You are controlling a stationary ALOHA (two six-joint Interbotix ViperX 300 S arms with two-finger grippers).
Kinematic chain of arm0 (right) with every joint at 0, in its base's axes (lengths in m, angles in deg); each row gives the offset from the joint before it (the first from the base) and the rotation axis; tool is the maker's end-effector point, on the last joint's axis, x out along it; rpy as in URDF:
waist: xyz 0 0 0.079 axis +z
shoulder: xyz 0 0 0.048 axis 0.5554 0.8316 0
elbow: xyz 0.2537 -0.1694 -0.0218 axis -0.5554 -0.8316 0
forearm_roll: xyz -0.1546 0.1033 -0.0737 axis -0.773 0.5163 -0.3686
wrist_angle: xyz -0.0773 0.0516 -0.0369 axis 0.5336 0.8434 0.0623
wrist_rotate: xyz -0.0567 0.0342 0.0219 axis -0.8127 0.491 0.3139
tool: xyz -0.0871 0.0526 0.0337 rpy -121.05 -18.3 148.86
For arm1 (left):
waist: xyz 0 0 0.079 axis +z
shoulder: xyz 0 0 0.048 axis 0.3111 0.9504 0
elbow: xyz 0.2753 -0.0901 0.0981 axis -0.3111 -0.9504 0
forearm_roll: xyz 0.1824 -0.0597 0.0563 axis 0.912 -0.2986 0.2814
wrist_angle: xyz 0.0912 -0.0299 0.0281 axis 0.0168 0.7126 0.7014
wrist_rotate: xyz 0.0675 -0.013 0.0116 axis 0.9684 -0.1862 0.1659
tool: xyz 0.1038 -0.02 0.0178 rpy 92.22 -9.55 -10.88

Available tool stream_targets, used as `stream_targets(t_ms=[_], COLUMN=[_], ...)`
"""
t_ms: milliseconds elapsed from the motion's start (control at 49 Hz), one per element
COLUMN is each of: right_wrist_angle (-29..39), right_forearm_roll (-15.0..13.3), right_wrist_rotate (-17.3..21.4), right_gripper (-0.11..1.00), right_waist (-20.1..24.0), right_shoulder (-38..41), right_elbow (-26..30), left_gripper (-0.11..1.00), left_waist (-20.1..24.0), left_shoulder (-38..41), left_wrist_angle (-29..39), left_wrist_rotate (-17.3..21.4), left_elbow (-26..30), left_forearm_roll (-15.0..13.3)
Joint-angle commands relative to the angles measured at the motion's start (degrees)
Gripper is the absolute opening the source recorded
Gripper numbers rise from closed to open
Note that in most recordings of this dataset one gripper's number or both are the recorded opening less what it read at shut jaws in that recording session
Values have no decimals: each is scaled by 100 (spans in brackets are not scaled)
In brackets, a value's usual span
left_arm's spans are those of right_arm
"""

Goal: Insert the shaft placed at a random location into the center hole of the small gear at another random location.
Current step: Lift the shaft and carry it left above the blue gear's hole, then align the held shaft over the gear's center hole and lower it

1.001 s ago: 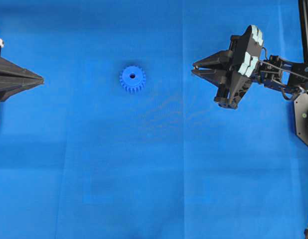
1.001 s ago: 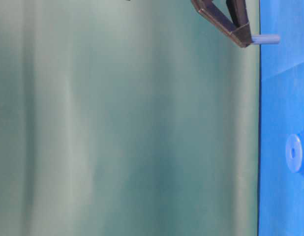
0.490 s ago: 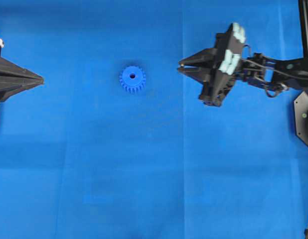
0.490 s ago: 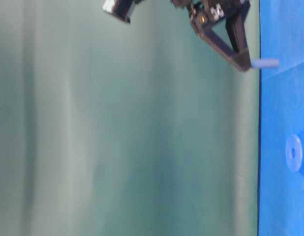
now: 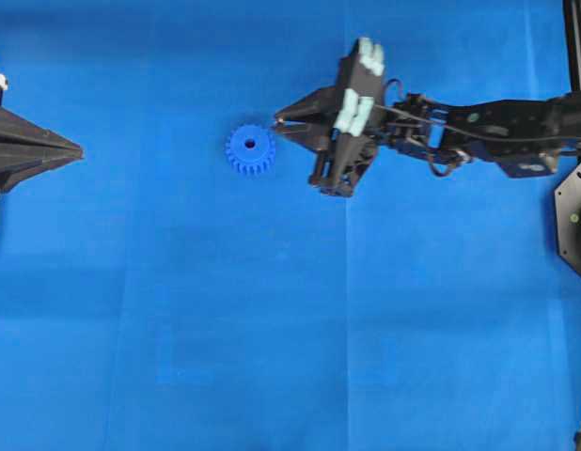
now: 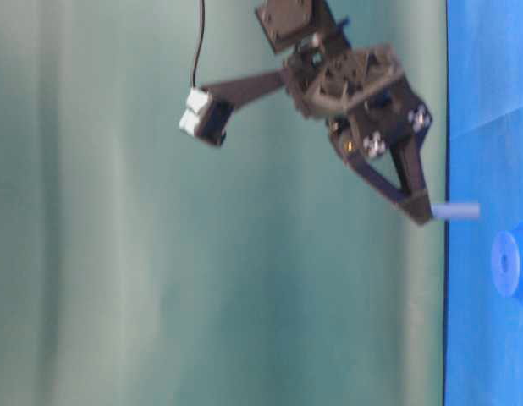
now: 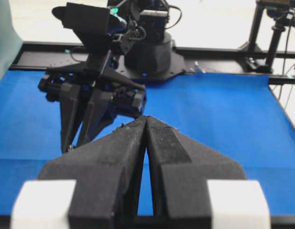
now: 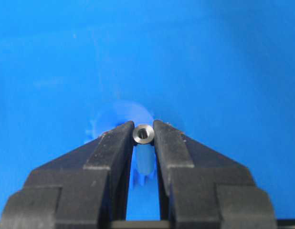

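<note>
The small gear (image 5: 250,149) lies flat on the blue cloth, left of the middle, its center hole (image 5: 250,144) facing up. My right gripper (image 5: 276,122) hovers just right of the gear and above it, shut on the shaft (image 6: 456,211). The blue shaft (image 8: 143,133) sticks out from the fingertips toward the cloth, a little short of the gear (image 6: 509,264). In the right wrist view the gear (image 8: 123,112) shows blurred behind and between the fingers (image 8: 169,143). My left gripper (image 5: 76,148) rests shut at the far left, holding nothing; its closed tips (image 7: 146,118) point toward the right arm.
The blue cloth (image 5: 272,329) covers the whole work surface. The right arm's base (image 5: 574,221) stands at the right edge. A green backdrop (image 6: 202,254) fills the table-level view. A black frame (image 7: 219,52) runs along the cloth's far side.
My right gripper has travelled left with the shaft, from the right side of the cloth to just beside the gear. The left gripper and the gear have not moved.
</note>
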Motion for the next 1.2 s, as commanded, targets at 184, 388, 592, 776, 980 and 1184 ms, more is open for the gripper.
stream_targets(t_ms=[184, 388, 592, 776, 980, 1184], right_wrist_angle=[114, 114, 88, 35, -211, -246], right_forearm_roll=[-62, -62, -53, -53, -35, 9], right_wrist_rotate=[-9, -9, 9, 18, 62, 62], right_gripper=[3, 3, 3, 3, 3, 3], right_waist=[35, 35, 44, 62, 62, 62], right_shoulder=[255, 325, 325, 448, 703, 756], right_elbow=[633, 747, 721, 703, 703, 668], left_gripper=[0, 0, 0, 0, 0, 0], left_waist=[0, 0, 0, 0, 0, 0], left_shoulder=[18, 9, 9, 9, 9, 18], left_wrist_angle=[-35, -35, -35, -35, -35, -35], left_wrist_rotate=[0, 0, 0, 0, 0, 0], left_elbow=[62, 62, 62, 62, 62, 62], left_forearm_roll=[0, 0, 9, 0, 0, 0])
